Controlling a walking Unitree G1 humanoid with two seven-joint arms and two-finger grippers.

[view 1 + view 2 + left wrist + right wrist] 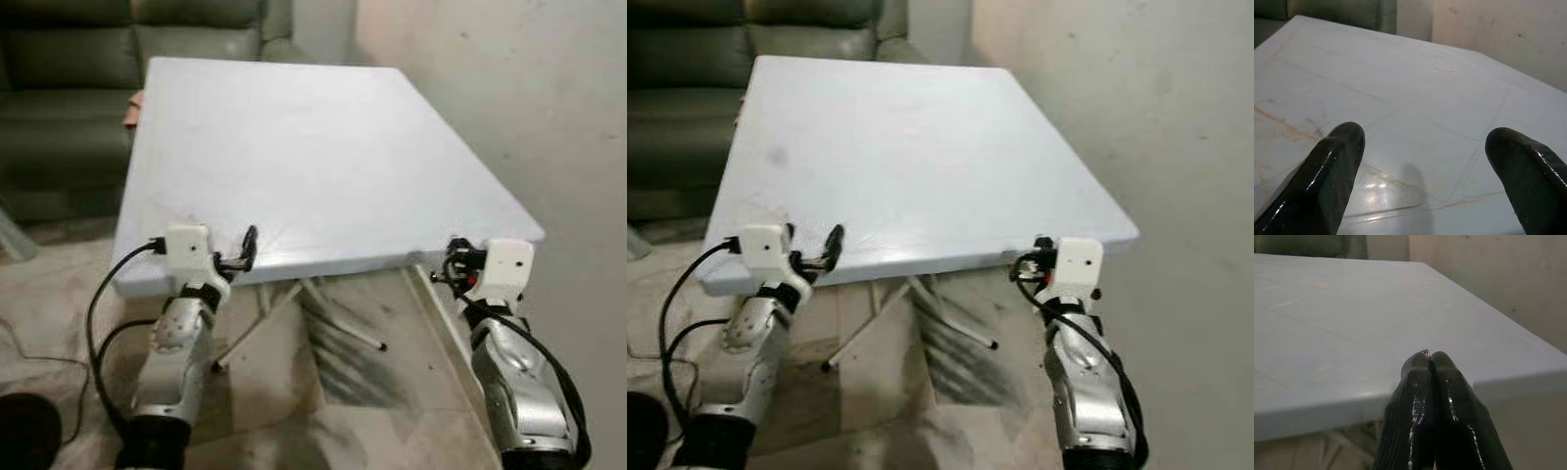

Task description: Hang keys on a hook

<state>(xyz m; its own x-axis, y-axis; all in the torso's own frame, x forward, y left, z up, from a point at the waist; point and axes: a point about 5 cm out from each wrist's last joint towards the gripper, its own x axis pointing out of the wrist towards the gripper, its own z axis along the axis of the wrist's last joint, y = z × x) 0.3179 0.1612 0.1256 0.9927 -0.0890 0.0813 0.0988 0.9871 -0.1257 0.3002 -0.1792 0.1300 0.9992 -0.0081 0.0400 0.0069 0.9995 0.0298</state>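
My right gripper (1430, 357) is shut, and a small metal key ring (1424, 351) peeks out between its fingertips; the rest of the keys is hidden. It hovers just in front of the white table's (313, 147) near right corner, at about edge height, where the right gripper (453, 260) points at the tabletop. My left gripper (1425, 147) is open with nothing between its fingers. It reaches over the table's near left edge, and from the head camera the left gripper (245, 250) sits just above the surface.
A bare plaster wall (549, 98) runs close along the table's right side. A dark green sofa (69, 59) stands behind the table's far left. Folding table legs (323, 304) cross underneath. A black round object (24, 431) lies on the floor at my left.
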